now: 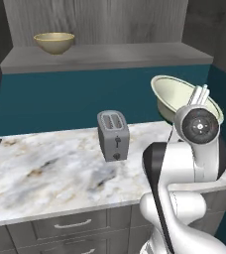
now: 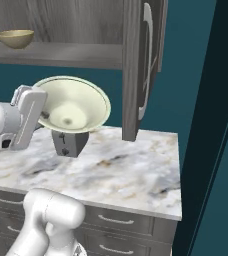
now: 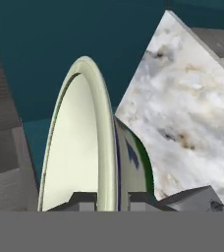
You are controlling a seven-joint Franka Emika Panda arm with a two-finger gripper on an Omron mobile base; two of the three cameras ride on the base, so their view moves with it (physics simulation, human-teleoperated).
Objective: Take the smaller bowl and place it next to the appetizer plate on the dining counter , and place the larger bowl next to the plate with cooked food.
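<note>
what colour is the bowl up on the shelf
Tan-yellow with an olive-gold inside; clearest in the left base view.

The larger bowl [image 2: 72,106], cream inside with a pale cream-green underside, hangs tilted above the marbled worktop [image 1: 50,168], its rim pinched between the fingers [image 3: 84,201]. The smaller tan bowl [image 1: 54,42] sits upright on the shelf [image 1: 110,57].

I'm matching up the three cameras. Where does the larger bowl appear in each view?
Left base view: the larger bowl is at right, above the arm, tilted.
Right base view: left of centre, held up above the toaster.
Hand view: centre, seen edge-on, its rim between the fingers of the hand.
Shared landmark: the toaster on the marbled counter, in both base views.
</note>
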